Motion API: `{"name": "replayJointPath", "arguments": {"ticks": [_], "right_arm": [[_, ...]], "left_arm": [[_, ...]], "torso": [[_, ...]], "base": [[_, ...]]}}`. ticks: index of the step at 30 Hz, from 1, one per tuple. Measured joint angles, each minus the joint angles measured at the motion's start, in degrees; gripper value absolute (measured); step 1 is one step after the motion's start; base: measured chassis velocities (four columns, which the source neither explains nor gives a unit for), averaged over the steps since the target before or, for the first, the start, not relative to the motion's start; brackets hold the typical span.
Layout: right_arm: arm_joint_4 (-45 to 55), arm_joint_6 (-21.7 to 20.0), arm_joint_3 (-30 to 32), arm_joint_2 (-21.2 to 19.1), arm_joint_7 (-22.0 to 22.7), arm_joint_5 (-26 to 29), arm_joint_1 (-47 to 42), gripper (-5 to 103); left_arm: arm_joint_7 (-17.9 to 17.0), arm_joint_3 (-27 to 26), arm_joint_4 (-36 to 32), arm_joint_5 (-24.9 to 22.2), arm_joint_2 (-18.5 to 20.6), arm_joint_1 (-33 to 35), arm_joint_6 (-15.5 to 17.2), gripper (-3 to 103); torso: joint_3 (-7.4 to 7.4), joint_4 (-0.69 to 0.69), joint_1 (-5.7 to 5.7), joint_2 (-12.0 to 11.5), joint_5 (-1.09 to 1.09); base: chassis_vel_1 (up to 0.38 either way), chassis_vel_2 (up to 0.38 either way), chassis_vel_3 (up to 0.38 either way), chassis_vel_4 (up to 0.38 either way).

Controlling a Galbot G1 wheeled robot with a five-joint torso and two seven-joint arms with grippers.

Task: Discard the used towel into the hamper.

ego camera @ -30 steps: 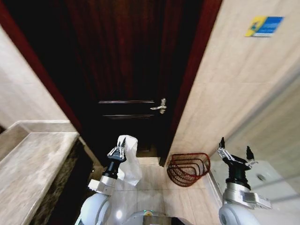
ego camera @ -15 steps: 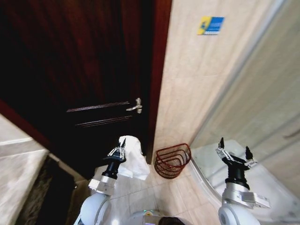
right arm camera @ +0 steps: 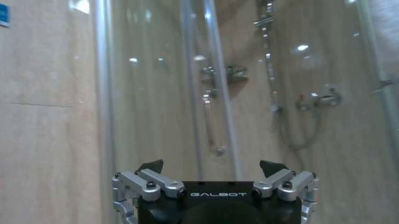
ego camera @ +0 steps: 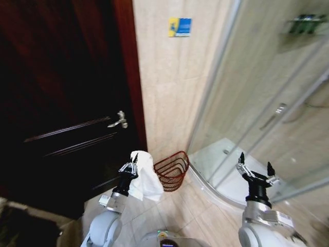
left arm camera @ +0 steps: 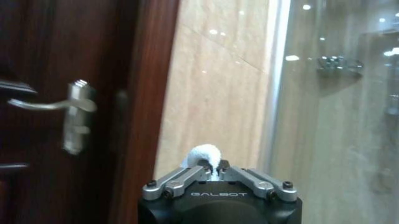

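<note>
In the head view my left gripper (ego camera: pixel 129 165) is raised at lower left, shut on a white towel (ego camera: pixel 144 177) that hangs down beside it. The left wrist view shows a bit of the towel (left arm camera: pixel 204 154) poking up between the closed fingers. The hamper (ego camera: pixel 172 170), a reddish-brown wire basket, stands on the floor against the tiled wall, just right of the towel and beyond it. At lower right my right gripper (ego camera: pixel 255 172) is held upright and open, with nothing in it; its spread fingertips (right arm camera: pixel 151 166) show in the right wrist view.
A dark wooden door (ego camera: pixel 61 103) with a metal handle (ego camera: pixel 118 120) fills the left. A curved glass shower enclosure (ego camera: pixel 257 103) and its white tray (ego camera: pixel 226 170) take up the right. Beige tiled wall (ego camera: pixel 164 82) stands between them, with tiled floor below.
The whole view has swung to the right: the door slid left and the shower came into sight. Both arms keep their poses, and the towel stays in the left gripper.
</note>
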Motion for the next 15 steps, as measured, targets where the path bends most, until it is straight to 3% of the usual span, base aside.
{"name": "replayJointPath", "arguments": {"ticks": [15], "right_arm": [[-2.8, 1.1, -0.5, 1.7, -0.5, -2.0, -0.2, 100]], "left_arm": [[-1.5, 6.3, 10.9, -2.9, 2.0, -11.5, -0.3, 2]], "torso": [[0.0, 0.0, 0.0, 0.0, 0.0]], "base": [[-0.018, -0.016, -0.019, -0.02]]}}
